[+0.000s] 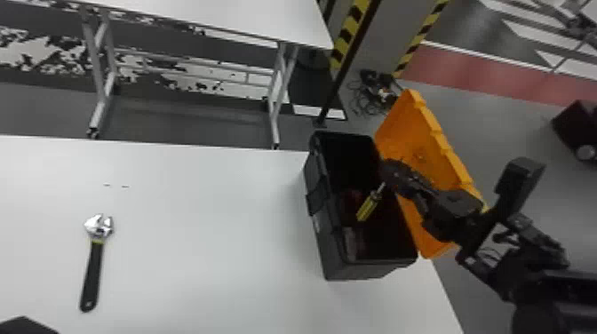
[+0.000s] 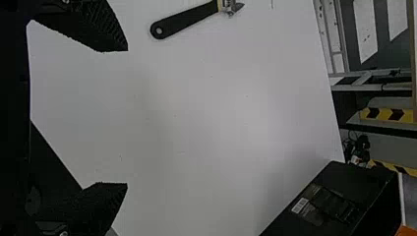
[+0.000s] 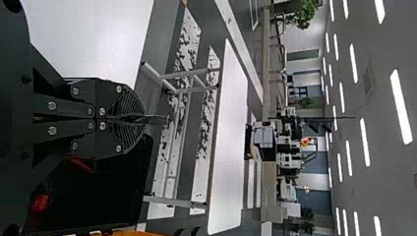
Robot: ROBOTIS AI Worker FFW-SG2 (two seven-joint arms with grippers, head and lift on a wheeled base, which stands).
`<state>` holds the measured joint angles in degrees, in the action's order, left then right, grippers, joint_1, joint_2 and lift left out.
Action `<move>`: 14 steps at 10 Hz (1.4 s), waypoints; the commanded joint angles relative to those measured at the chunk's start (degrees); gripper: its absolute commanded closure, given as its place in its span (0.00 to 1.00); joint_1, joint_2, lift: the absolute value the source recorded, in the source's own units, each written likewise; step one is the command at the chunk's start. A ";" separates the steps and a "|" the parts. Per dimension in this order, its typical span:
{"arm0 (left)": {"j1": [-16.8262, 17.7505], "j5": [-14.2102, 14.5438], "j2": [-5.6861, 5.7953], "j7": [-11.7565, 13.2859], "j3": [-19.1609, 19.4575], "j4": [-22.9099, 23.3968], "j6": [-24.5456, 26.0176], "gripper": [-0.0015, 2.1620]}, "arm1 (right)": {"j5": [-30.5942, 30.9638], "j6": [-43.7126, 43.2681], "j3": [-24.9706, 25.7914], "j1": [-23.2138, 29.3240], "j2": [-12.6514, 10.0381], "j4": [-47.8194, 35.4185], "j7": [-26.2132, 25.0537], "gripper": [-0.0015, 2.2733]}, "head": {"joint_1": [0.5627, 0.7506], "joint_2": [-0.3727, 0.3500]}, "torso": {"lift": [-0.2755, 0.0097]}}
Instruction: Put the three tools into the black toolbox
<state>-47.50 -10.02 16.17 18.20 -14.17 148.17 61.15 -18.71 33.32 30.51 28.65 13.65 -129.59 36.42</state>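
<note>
The smooth white bench (image 1: 200,222) carries an adjustable wrench with a steel head and a black handle (image 1: 93,266), lying toward the left with its jaws pointing to the far edge. Two short dark marks (image 1: 125,186) lie just beyond its head. At the far right corner stands the black plastic toolbox (image 1: 331,253), its orange lid (image 1: 426,155) open and leaning out past the right edge; something red (image 1: 353,199) is inside, too dim to make out.

Over the opening, the right gripper (image 1: 388,172) has its fingers pressed together on the shaft of a screwdriver with a yellow-and-black handle (image 1: 370,205), which slants down into the box. Part of the black left arm (image 1: 26,326) pokes in at the near left; the left gripper's (image 2: 128,117) fingers stand wide, holding nothing.

Beyond the far edge, a second white table (image 1: 222,17) on grey metal legs stands near yellow-and-black striped posts (image 1: 355,15). Cables (image 1: 371,95) lie tangled on the grey floor, near a red strip (image 1: 479,77). The right wrist view takes in long ceiling lights (image 3: 401,105) and a green plant (image 3: 302,14).
</note>
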 commanded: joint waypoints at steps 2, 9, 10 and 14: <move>-0.14 0.27 -0.26 0.00 1.07 0.10 -0.54 0.01 | -4.32 0.75 0.43 2.02 -0.20 0.30 0.93 0.00 | 0.70 0.03 | 0.79; 10.14 6.25 -9.31 3.25 16.28 -1.65 15.11 0.02 | -8.36 17.45 -18.73 5.45 -8.11 -6.37 2.78 0.03 | 0.70 0.52 | 0.79; 12.69 6.16 -10.01 2.90 16.72 -3.15 18.27 0.02 | -7.40 17.45 -21.19 5.80 -9.26 -6.64 2.25 0.03 | 0.70 0.59 | 0.79; 21.31 9.15 -10.10 4.39 18.30 -16.51 9.30 0.02 | -6.87 16.04 -23.13 10.02 -11.72 -8.75 2.25 0.03 | 0.70 0.86 | 0.79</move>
<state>-27.16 -1.80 6.05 22.67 3.63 133.71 72.40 -25.56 49.44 7.40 37.92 2.10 -137.59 38.67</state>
